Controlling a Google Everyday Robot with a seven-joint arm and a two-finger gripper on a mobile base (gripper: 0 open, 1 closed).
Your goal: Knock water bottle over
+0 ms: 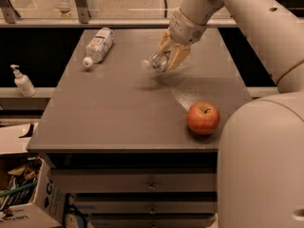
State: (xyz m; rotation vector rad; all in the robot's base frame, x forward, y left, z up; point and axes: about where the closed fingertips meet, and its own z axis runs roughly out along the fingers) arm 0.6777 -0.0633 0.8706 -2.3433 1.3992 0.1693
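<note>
Two tan fingers of the gripper pinch the water bottle, tipped with its cap pointing left, above the table's far middle. A labelled bottle lies near the far-left edge and an apple sits near the front-right edge, with bare tabletop stretching between them.

Two plastic bottles: a slim water bottle, tilted at the single gripper above the table's far side, and a stouter labelled bottle lying flat. One grey table. One red apple. One white pump dispenser, far left.
</note>
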